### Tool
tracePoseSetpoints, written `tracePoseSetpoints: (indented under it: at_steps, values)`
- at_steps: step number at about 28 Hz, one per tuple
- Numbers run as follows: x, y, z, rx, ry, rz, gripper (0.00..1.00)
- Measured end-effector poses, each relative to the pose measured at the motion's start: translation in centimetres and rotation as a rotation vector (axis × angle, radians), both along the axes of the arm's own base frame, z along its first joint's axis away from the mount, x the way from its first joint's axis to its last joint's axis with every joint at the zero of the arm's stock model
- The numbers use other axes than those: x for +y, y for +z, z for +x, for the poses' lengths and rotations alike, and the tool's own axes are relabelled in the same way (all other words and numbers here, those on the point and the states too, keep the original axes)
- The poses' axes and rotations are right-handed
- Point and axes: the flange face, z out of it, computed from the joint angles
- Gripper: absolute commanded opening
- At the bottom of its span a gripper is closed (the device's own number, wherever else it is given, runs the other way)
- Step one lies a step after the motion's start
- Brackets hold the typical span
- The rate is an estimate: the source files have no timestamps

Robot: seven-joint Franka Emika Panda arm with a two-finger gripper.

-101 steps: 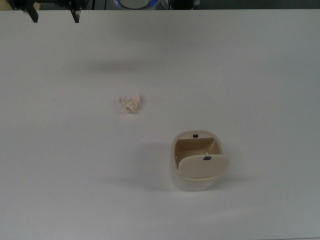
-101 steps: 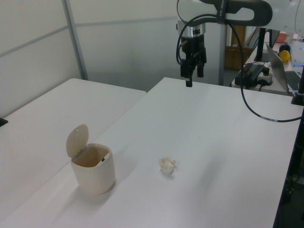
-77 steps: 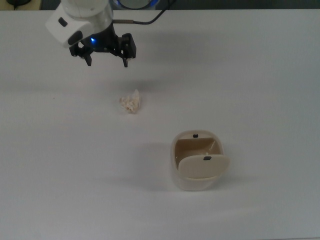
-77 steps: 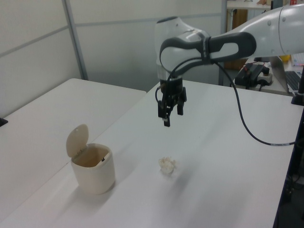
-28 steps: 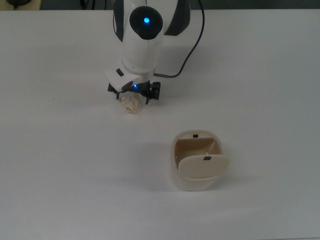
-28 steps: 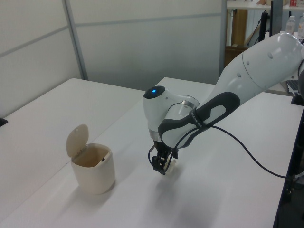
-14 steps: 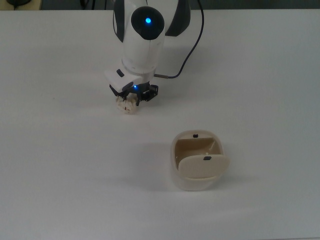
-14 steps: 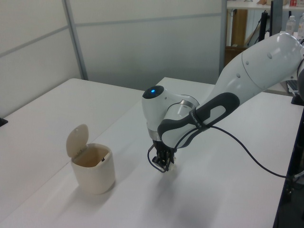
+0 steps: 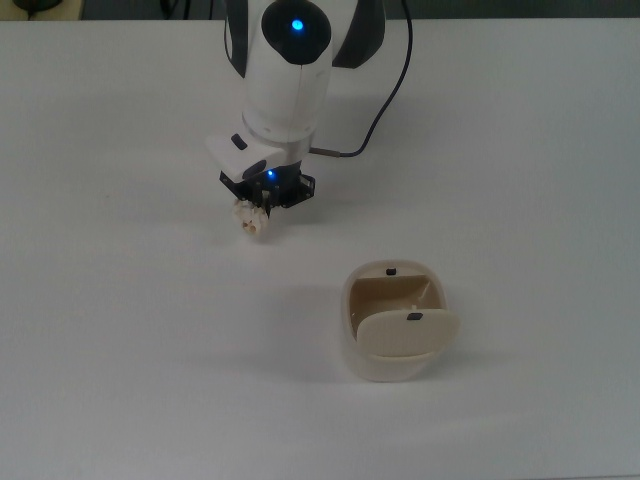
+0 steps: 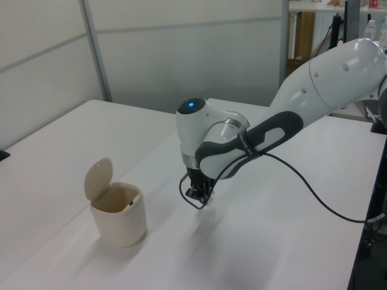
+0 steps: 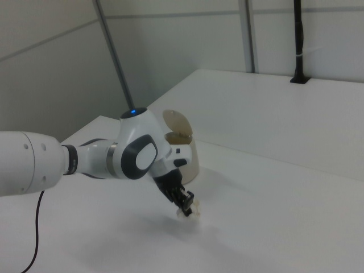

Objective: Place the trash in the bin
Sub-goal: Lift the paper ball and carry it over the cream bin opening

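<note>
Top view: your pincer point(image 9: 256, 205) sits left of centre in the upper half of the frame, clenched on the trash point(image 9: 251, 221), a small cream paper wad that pokes out just below the black fingers. A blue light glows on the pincer body and another on the white arm point(image 9: 285, 75) above it.

Right view: the pincer point(image 11: 183, 202) is in the lower middle of the frame, tilted, with the wad point(image 11: 190, 212) caught at its tip. A soft shadow lies on the desk point(image 11: 296, 227) under the wad; whether the wad is touching the surface or just clear of it you cannot tell.

Left view: the pincer point(image 10: 198, 196) points down at frame centre; the wad is hidden behind the fingers there.

The bin point(image 9: 392, 320) stands lower right of the pincer in the top view, well apart from it, upright, its cream flap lid point(image 9: 407, 331) swung open so the inside shows. Two small dark marks show, one on the rim and one on the flap. In the left view the bin point(image 10: 118, 213) is at lower left, lid raised.

A black cable point(image 10: 314, 193) trails from the arm across the right of the left view.
</note>
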Motion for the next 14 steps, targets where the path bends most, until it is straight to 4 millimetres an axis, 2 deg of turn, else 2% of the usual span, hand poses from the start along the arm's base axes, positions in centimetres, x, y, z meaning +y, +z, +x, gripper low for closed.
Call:
tracePoseSetpoints:
  at_steps: [7, 14]
  values:
    - [0.5, 4.8, 2.0, -0.078, -0.011, 0.016, 0.00]
    - [3.3, 9.5, 3.4, -0.165, -0.037, 0.078, 0.00]
